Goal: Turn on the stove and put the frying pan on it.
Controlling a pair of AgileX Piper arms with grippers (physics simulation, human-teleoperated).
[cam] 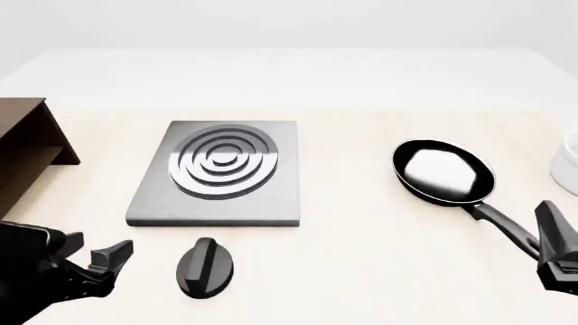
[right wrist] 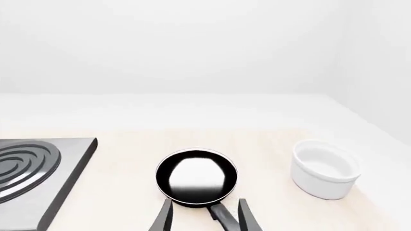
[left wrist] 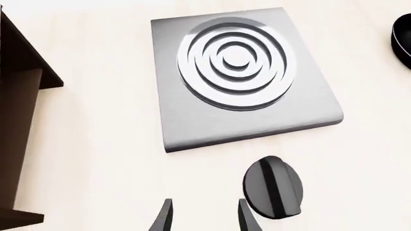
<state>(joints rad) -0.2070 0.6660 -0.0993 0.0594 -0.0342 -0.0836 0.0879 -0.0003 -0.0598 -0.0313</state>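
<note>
The grey stove [cam: 216, 176] lies left of the table's middle, with its black oval knob [cam: 206, 267] just in front of it. The black frying pan [cam: 442, 172] lies to the right on the table, its handle [cam: 497, 220] pointing to the front right. My left gripper [cam: 110, 267] is open and empty, left of the knob [left wrist: 273, 187] and apart from it; in the left wrist view the knob lies beside one of the fingers [left wrist: 247, 219]. My right gripper [right wrist: 204, 220] is open, with a finger on either side of the handle [right wrist: 222, 216], not closed on it.
A dark brown wooden shelf [cam: 27, 149] stands at the left edge of the table. A white round bowl [right wrist: 324, 168] stands right of the pan, at the right edge of the front view [cam: 569, 162].
</note>
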